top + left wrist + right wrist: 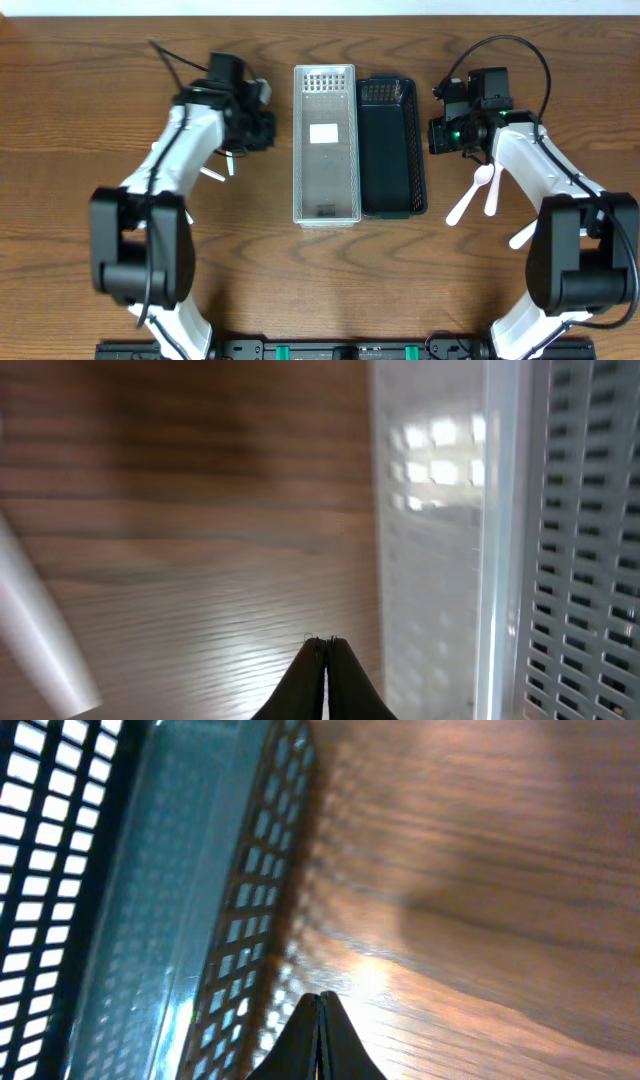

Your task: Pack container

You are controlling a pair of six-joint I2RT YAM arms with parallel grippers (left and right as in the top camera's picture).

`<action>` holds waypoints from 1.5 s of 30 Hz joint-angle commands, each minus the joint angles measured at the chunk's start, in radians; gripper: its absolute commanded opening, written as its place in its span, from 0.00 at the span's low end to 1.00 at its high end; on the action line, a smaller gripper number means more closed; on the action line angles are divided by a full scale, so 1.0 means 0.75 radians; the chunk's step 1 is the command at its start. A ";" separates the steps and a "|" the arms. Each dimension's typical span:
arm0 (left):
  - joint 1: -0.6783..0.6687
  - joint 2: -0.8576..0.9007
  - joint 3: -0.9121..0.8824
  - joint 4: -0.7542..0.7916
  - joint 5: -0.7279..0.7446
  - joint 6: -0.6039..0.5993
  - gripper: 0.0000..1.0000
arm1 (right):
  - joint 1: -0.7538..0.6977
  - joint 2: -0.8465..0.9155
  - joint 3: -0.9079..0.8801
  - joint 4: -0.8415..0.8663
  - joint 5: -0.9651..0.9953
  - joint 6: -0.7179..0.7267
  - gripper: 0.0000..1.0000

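Observation:
A clear perforated container [325, 145] lies in the middle of the table, and a dark basket [392, 148] sits against its right side. My left gripper [264, 128] hangs just left of the clear container, shut and empty. In the left wrist view its jaws [325, 644] are pressed together over bare wood, with the container's wall [440, 560] to the right. My right gripper [438, 135] is just right of the dark basket, also shut on nothing. Its closed tips [321, 998] sit beside the basket's slotted wall [240, 920].
Two white utensils [470, 195] lie under the right arm, and a third [522, 236] lies further forward. White utensils [214, 174] lie beside the left arm; one [40, 630] shows at the left of the left wrist view.

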 commanded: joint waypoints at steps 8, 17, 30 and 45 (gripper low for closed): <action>0.105 -0.381 0.022 -0.238 -0.320 0.021 0.30 | 0.069 -0.411 0.090 -0.226 0.085 0.030 0.08; 0.105 -0.601 0.022 -0.376 -0.558 0.017 0.49 | 0.189 -0.431 0.058 -0.557 0.084 0.026 0.03; 0.105 -0.641 0.022 -0.413 -0.558 0.017 0.49 | 0.378 -0.270 0.055 -0.700 0.083 0.004 0.05; 0.105 -0.641 0.022 -0.448 -0.558 0.017 0.49 | 0.473 -0.160 0.025 -0.801 0.083 0.046 0.04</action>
